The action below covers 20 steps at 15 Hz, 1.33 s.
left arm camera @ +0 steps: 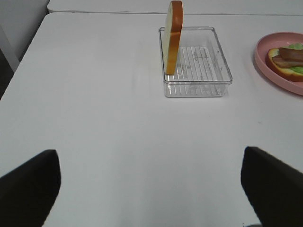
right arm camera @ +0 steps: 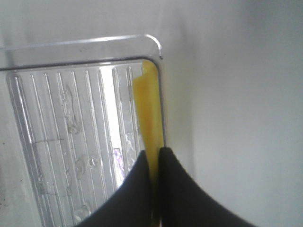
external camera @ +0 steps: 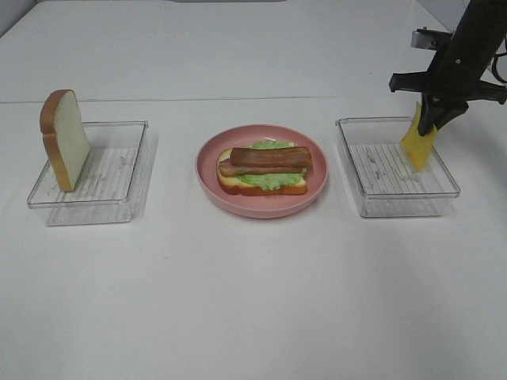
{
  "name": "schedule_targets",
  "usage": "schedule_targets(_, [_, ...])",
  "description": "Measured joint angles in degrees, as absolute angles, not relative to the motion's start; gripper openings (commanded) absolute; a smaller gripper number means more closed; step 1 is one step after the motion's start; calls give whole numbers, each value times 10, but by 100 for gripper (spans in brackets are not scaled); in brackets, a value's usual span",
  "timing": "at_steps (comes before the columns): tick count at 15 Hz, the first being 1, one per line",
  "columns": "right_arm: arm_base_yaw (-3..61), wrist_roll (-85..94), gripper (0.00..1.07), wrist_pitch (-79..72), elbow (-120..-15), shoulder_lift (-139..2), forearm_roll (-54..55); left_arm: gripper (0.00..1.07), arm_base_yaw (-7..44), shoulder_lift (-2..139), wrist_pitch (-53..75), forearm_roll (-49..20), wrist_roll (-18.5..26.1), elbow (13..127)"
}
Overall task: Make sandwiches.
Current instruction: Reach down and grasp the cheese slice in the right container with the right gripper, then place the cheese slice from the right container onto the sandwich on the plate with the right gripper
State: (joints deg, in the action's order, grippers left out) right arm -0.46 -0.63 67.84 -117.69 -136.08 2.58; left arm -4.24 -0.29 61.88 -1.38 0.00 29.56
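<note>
On the pink plate in the middle lies a partly built sandwich: a bread slice, green lettuce and bacon strips on top. A second bread slice stands upright against the left clear tray; the left wrist view shows that slice too. A yellow cheese square stands on edge in the right clear tray, and my right gripper is shut on its top edge. In the right wrist view the cheese is pinched between the black fingers. My left gripper is open over bare table, well short of the left tray.
The table is white with a seam across the back. In the left wrist view the left tray lies ahead and the pink plate shows at the side. The right arm stands over the far right corner of the right tray.
</note>
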Motion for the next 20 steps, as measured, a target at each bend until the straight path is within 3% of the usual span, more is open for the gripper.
schedule_targets(7, [-5,-6,0,693,-1177,-1301,37,95,-42,-3,619,-14,0,296])
schedule_targets(12, [9,10,0,692,-1179,-1220,180,95,-42,-3,619,-14,0,296])
schedule_targets(17, [129,56,0,557,-1081,-1223,334,95,-42,-3,619,-14,0,296])
schedule_targets(20, [157,89,0,529,-1052,-1248,405,95,-42,-3,619,-14,0,296])
